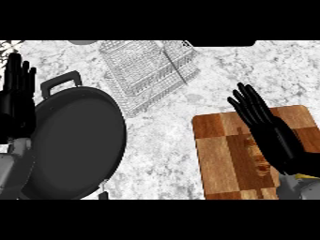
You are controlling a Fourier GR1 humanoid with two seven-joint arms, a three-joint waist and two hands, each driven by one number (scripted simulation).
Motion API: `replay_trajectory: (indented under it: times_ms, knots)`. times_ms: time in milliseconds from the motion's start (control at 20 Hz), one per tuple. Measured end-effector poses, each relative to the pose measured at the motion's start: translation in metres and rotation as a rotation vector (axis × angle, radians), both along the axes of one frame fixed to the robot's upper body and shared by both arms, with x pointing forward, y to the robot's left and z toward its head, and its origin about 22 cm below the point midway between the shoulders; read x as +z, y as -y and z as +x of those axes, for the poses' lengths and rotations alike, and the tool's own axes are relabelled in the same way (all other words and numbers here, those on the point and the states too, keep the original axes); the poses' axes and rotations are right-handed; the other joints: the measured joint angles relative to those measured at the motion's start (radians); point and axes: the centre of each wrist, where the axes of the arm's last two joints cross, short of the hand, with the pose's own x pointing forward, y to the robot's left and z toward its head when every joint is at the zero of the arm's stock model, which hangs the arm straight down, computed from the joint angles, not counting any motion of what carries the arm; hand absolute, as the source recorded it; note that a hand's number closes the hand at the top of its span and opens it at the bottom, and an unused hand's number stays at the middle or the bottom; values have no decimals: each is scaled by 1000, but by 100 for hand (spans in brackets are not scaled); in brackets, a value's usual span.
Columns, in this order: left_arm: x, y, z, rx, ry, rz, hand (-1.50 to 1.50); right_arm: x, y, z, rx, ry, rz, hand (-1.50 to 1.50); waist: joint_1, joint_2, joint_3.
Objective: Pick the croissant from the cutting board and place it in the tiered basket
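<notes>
A wooden cutting board point(221, 154) lies at the lower right of the counter. My right hand point(273, 136) hovers over it with straight fingers, open, pointing up and left. Only a brown sliver of the croissant point(261, 167) peeks out beside the palm; most of it is hidden under the hand. The wire tiered basket point(148, 70) stands at the top centre, well away from the board. My left hand point(13, 103) rests open at the left edge, fingers up.
A large dark frying pan point(76, 140) with a handle pointing up-left fills the lower left, next to the left forearm. Bare marble counter separates the pan, the board and the basket.
</notes>
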Motion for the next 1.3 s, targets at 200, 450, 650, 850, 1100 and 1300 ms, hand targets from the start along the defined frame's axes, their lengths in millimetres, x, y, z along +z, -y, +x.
replay_trajectory:
  times_ms: [200, 450, 650, 850, 1100, 1300]
  knots:
    - [-5, 2, -6, -94, -19, 151, 0, 20, -15, 13, 48, 71, -8, 150, -10, -7, -26]
    - [-13, 5, -16, -225, -66, 336, 0, 40, 16, 32, -195, 65, -236, -150, -47, -13, -44]
    - [-18, 13, -27, -313, -95, 406, 0, 31, 6, 36, -450, -2, -221, -150, -35, -13, -42]
    - [-18, 14, -40, -348, -102, 437, 0, 52, 3, 35, -493, 1, -296, -150, -30, -13, -42]
    - [-20, 16, -44, -350, -112, 452, 0, 79, 15, 31, -437, -119, -637, -150, -37, -19, -46]
    - [-23, 19, -46, -349, -122, 452, 0, 100, 18, 25, -402, -222, -967, -150, -42, -24, -49]
